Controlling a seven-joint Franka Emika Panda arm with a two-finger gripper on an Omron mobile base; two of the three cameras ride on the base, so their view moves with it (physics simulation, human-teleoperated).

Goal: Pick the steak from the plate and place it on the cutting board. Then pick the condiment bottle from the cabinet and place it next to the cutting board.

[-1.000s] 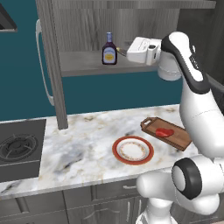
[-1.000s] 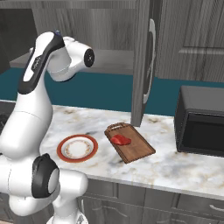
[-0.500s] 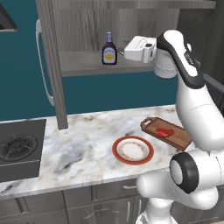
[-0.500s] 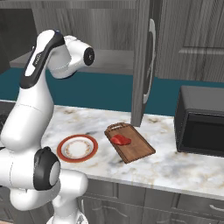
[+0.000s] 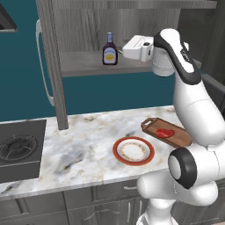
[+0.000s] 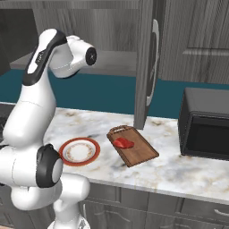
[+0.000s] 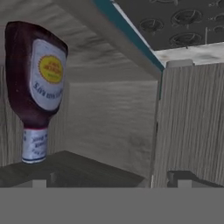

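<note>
Marble counter [image 5: 83,145]; gas hob [image 5: 19,149] at left end (dark); black microwave [image 6: 206,123] right.

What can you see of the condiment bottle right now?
The condiment bottle is small and dark brown, with a narrow neck, bluish-white cap and white-and-yellow label. It stands upright on the cabinet shelf. The open gripper is level with it on the shelf, not touching it.
</note>
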